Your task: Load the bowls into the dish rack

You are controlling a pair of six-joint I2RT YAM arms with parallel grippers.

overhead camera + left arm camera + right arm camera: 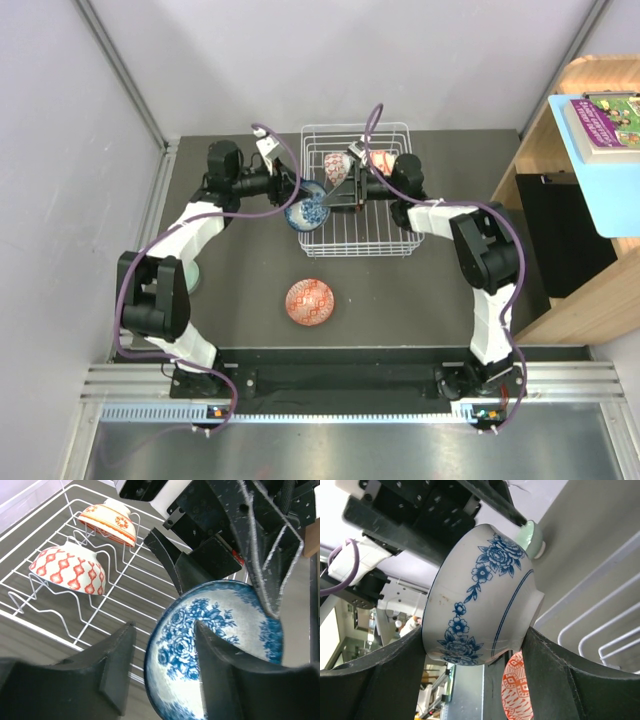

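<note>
Here, a blue-and-white bowl [307, 211] [177, 630] [480, 595] is tipped on its side at the left edge of the dish rack [375, 235] [60, 510], toward its near corner. Whether it already rests on the wires cannot be told.

The right gripper [336, 190] [475, 635] clamps it from rim to foot. One finger [395, 675] presses the rim and the other the foot ring.

The left gripper [290, 188] [162, 630] straddles the bowl's rim with its jaws parted. One finger [112, 675] stands clear outside the rim, with a gap showing. The other crosses the flowered inside, and whether it touches the glaze is unclear.

Two more bowls stand deeper in the rack, tipped against the prongs with their outsides showing. One has a red diamond pattern [335, 165] [67, 572]. The other is orange-banded [382, 160] [110, 520], at the far side.

Outside the rack, an orange-red bowl [311, 302] [517, 690] sits mouth up on the dark table [400, 310], near the arms' bases and well apart from the rack. A pale green bowl [190, 275] [532, 534] lies at the left, partly hidden under the left arm [165, 290].

A wooden shelf [570, 290] stands past the table's right edge.
</note>
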